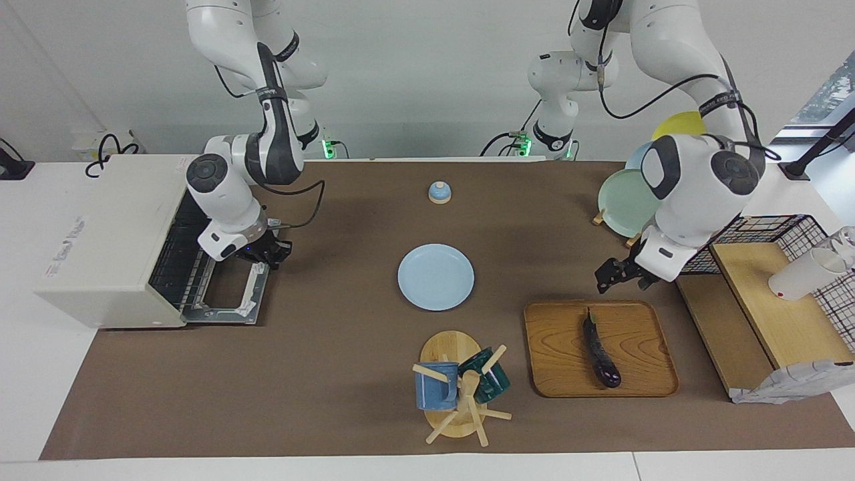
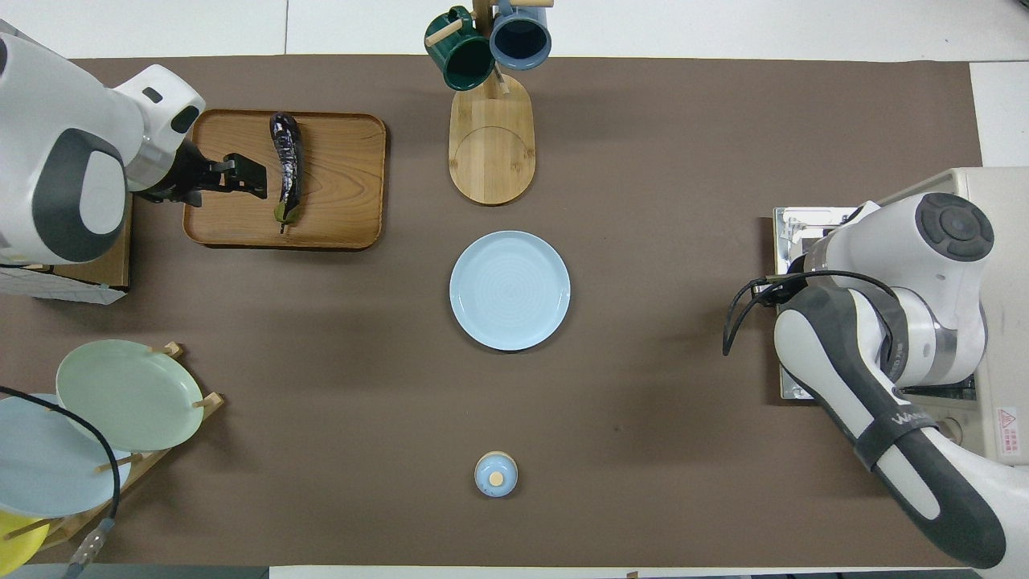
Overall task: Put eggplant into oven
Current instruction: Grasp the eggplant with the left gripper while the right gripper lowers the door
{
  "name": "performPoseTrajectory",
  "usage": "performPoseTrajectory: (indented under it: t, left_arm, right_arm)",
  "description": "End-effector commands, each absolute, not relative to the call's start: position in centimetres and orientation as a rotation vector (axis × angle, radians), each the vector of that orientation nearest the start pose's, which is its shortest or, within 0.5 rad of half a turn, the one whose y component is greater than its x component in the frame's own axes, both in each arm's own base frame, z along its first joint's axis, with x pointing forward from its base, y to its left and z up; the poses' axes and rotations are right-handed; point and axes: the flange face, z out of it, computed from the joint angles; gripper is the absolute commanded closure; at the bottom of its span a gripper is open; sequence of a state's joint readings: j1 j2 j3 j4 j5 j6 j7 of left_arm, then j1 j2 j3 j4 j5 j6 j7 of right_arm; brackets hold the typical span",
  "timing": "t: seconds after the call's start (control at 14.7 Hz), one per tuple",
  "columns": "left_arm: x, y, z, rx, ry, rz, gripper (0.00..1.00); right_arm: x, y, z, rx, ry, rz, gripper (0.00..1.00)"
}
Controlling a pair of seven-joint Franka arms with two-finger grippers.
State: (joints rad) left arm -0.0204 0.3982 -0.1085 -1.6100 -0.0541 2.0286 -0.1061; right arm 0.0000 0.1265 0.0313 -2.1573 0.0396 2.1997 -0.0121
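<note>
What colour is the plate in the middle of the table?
Pale blue plate, clearest in the overhead view.

White arms, dark grey joints, black cables.

The eggplant point(image 2: 286, 165) is seen lying on a wooden tray point(image 2: 346, 181), with the left gripper point(image 2: 241, 175) held over the tray just beside it. The oven point(image 2: 1001, 322) is largely covered by the right arm.
</note>
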Motion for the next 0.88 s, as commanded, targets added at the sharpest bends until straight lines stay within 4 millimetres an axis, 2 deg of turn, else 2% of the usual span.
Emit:
performPoseTrajectory:
  t: [0.0,0.2,0.34,0.41,0.54,0.61,0.75,0.81]
  left_arm:
    - [69.9,-9.3,36.7,-3.254,0.043,-0.047,0.00]
    - [70.8,-10.0,33.9,-3.259,0.053,-0.108,0.00]
    - [70.7,-10.2,32.8,-3.256,0.104,-0.159,0.00]
    - [70.5,-10.3,32.2,-3.253,0.147,-0.156,0.00]
    - [69.8,-10.8,31.3,-3.248,0.179,-0.129,0.00]
    - [69.3,-11.8,30.8,-3.245,0.204,-0.130,0.03]
    - [68.6,-12.0,29.7,-3.241,0.218,-0.133,0.10]
    - [68.5,-12.0,29.9,-3.240,0.242,-0.134,0.16]
  right_arm:
    - [55.0,4.5,35.7,-3.082,-0.047,0.120,0.92]
    - [55.5,7.5,38.3,-3.085,-0.019,0.147,0.85]
    - [55.7,8.0,40.2,-3.086,0.000,0.155,0.82]
    - [55.9,8.3,41.0,-3.086,0.002,0.163,0.74]
    - [55.9,9.1,41.3,-3.087,0.001,0.169,0.70]
    - [56.0,9.0,41.2,-3.086,0.002,0.166,0.66]
    - [56.0,9.1,41.3,-3.088,-0.002,0.169,0.67]
    - [56.1,9.1,41.6,-3.087,-0.005,0.169,0.71]
